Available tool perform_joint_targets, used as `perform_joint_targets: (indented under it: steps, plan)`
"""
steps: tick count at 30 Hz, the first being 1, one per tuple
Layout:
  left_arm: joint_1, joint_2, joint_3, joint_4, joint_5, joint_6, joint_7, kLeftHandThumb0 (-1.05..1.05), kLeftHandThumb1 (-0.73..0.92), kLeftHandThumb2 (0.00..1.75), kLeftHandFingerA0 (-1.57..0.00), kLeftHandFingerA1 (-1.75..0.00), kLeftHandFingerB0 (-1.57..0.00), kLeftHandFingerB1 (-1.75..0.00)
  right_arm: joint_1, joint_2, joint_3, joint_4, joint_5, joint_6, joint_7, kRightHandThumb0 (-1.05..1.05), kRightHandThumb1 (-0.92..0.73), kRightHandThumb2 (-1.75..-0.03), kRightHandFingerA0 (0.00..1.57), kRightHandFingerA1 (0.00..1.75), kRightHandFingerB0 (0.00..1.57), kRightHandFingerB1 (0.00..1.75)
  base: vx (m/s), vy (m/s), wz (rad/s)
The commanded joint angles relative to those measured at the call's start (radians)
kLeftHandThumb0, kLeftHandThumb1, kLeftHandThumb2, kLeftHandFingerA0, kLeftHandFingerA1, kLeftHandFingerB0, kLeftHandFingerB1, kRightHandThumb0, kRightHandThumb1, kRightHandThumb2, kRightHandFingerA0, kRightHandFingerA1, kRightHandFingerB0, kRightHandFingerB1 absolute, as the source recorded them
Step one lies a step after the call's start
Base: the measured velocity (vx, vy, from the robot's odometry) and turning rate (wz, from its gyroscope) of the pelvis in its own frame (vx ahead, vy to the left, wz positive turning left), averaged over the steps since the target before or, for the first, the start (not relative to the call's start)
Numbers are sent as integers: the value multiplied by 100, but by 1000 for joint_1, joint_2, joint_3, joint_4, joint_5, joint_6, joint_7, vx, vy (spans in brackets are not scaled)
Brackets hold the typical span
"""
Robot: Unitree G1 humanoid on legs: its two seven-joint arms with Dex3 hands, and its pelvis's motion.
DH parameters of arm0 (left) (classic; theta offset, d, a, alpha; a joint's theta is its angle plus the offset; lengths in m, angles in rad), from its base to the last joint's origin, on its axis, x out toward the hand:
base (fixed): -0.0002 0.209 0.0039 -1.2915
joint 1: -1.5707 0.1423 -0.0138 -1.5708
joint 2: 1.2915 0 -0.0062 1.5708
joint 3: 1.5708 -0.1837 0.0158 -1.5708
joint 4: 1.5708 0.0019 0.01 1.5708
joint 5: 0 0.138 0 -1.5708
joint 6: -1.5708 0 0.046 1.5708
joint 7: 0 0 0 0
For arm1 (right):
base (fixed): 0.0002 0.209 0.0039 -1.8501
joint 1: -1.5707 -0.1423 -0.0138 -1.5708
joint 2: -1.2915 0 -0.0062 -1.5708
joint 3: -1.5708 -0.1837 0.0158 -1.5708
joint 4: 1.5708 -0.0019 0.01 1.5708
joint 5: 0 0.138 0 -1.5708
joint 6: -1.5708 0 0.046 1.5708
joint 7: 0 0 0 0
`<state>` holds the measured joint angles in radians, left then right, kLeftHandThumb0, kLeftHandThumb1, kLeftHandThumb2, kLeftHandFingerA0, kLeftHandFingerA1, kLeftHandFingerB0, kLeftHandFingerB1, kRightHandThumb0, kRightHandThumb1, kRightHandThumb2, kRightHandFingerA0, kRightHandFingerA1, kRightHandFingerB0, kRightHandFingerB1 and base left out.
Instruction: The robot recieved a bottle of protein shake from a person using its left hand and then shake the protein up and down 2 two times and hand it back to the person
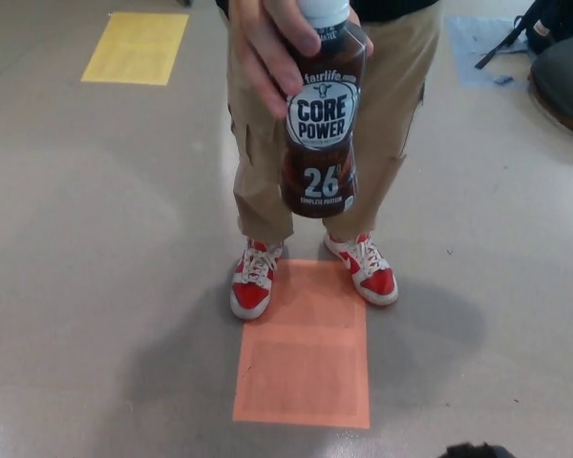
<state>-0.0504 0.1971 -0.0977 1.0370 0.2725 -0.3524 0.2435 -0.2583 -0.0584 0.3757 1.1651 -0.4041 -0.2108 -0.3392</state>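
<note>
A dark brown protein shake bottle (322, 119) with a white cap and a "Core Power 26" label hangs upright in the upper middle of the head view. A person's hand (272, 43) grips it near the top. The person stands facing me in khaki trousers (258, 162) and red and white shoes (253, 281). Neither of my hands shows clearly; only a small black shape (475, 450) peeks in at the bottom edge, and I cannot tell what part it is.
An orange rectangle (306, 348) is marked on the grey floor in front of the person's feet. A yellow rectangle (136, 48) lies at the upper left. A blue patch (477, 43) and a dark bag (562, 57) sit at the upper right.
</note>
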Motion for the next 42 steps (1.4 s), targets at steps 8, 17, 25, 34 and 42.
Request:
perform_joint_targets:
  steps: [8, 17, 25, 34, 42]
  plan:
    - [-60, 42, -54, -32, 103, -321, 208, -27, 81, 65, -81, -46, -59, -41, -52, -4, 88, 119, -122, -188, -287, -38, -63, -97, 88, 69, 87, 60, 0, 0, 0]
    - [-54, 62, -45, -366, 31, -279, 40, -30, 81, 64, -76, -45, -61, -41, -69, -6, 88, 144, -132, -215, -315, -41, -64, -96, 90, 82, 90, 66, 0, 0, 0]
    - [-2, 79, -40, -726, -123, -64, -214, -35, 69, 60, -62, -43, -49, -38, -73, 1, 67, 151, -121, -219, -296, -44, -68, -91, 87, 77, 89, 65, 0, 0, 0]
    - [-32, 160, -76, -1043, -290, 319, -510, -73, 56, 60, -15, -34, -7, -21, -77, 5, 60, 153, -122, -216, -295, -43, -68, -89, 86, 83, 89, 64, 0, 0, 0]
    - [-150, 186, -74, -1160, -484, 613, -648, -80, 49, 86, -2, -25, 0, -7, -83, -2, 62, 151, -127, -213, -288, -44, -70, -89, 85, 79, 87, 62, 0, 0, 0]
